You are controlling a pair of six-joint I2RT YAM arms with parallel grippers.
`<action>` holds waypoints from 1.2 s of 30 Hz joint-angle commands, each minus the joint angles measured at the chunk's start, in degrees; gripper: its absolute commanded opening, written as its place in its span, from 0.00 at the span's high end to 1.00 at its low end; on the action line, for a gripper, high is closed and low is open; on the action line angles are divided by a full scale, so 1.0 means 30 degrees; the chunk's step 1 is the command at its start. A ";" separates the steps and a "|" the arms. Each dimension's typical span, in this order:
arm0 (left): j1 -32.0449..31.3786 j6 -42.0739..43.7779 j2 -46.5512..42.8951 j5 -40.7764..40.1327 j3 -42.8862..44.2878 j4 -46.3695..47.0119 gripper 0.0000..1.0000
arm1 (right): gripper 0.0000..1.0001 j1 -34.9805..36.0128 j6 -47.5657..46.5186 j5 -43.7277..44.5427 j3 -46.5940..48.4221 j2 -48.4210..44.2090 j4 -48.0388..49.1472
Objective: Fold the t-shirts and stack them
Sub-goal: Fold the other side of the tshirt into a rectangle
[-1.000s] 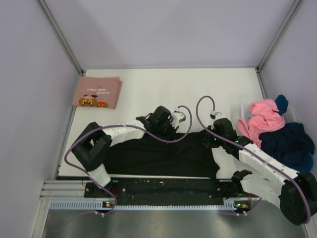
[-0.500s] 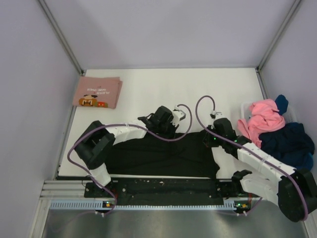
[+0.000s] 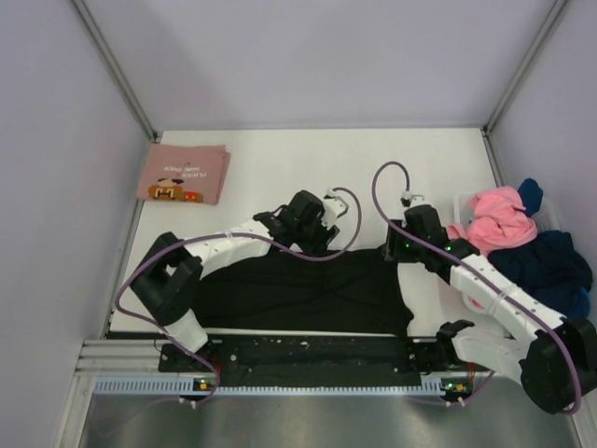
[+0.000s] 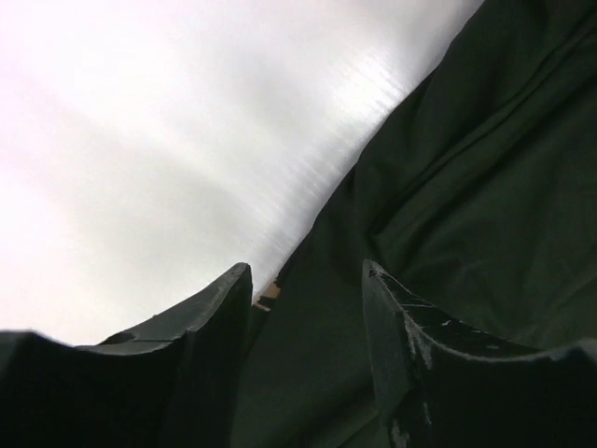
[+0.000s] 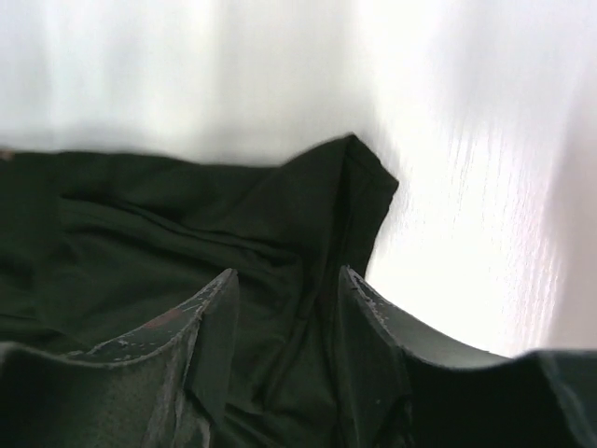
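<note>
the left gripper (image 4: 306, 275) has its two fingers spread with nothing between them, hanging just over the far edge of the black t-shirt (image 4: 466, 205) where the cloth meets the bare table (image 4: 187, 112); the right gripper (image 5: 286, 275) is spread likewise and empty, poised above a rumpled corner (image 5: 359, 182) of the same shirt on its right side; whether that is a sleeve or a hem end i cannot tell; from above, the shirt lies opened out along the near edge of the table between the two arms, creased across its middle.

the step in hand looks like setting up the first fold; to do it well, each gripper should come down on the far edge near its own end and pinch both layers, and the two should travel together at one height so the fold line runs straight; the rumpled corner wants pulling flat first, or it will be folded in as a lump.

the bin (image 3: 459, 200) at the right edge holds a loose heap: a pink shirt (image 3: 494, 224) on top, a navy shirt (image 3: 546, 266) spilling over the near side, a blue shirt (image 3: 530, 194) peeking out behind; the folded pink t-shirt (image 3: 184, 175) with the cartoon print lies well apart in the far left corner.
</note>
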 commanded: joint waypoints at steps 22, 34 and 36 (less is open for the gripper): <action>-0.1198 0.2241 0.1677 0.3864 0.1203 -0.3790 0.80 | 1.00 -0.2434 0.5630 -0.4860 -0.3671 -0.1456 -0.1560; 0.0993 0.6405 -0.3331 0.4746 0.3607 -0.8156 0.37 | 0.52 -0.2726 0.1733 -0.1578 0.2685 0.2168 -0.2708; 0.2865 0.6375 -0.3917 0.4219 0.3315 -0.8245 0.35 | 0.52 -0.3136 0.1263 -0.1578 0.3126 0.3633 -0.1860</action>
